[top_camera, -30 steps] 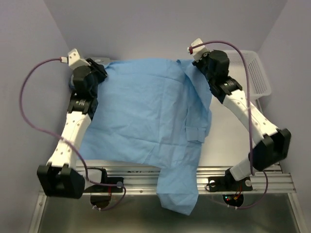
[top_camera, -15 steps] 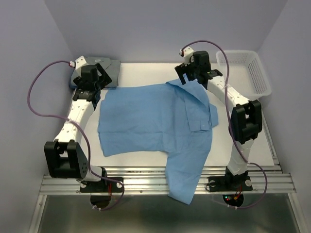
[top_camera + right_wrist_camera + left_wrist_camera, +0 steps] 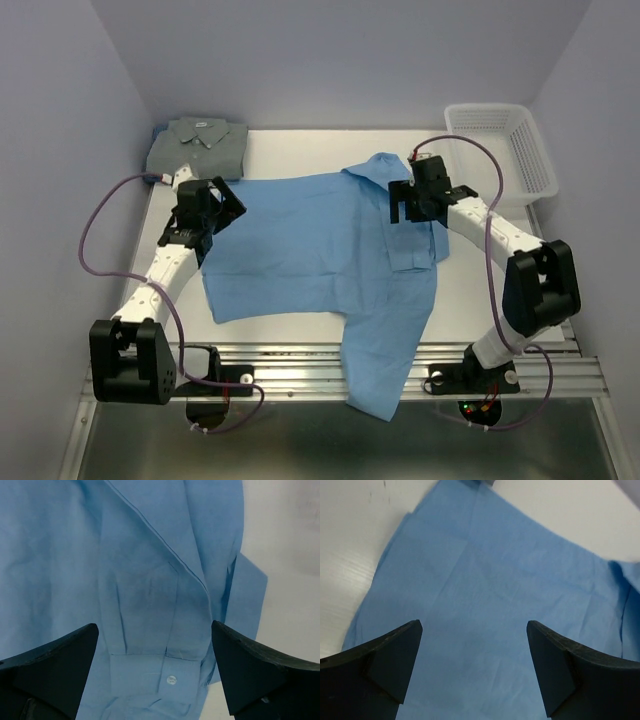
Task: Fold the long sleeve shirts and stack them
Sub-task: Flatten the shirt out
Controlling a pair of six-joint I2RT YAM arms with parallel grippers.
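1. L claw [image 3: 473, 625]: jaws spread wide w/ nothing in them, hovering over the left part of the sky-blue shirt [image 3: 300, 250].
2. R claw [image 3: 155, 626]: also wide open and empty. There's a folded-over sleeve w/ a cuff button [image 3: 171, 679] right below it.
3. Blue shirt lies spread on the table [image 3: 300, 145] under & between both claws. One sleeve hangs off the near edge, well behind the R claw.
4. Grey-green shirt [image 3: 198, 145] sits folded just beyond the L claw, far-left corner. Can't tell if it touches the blue one.
5. White basket [image 3: 520, 150] is beyond the R claw, off to its right.
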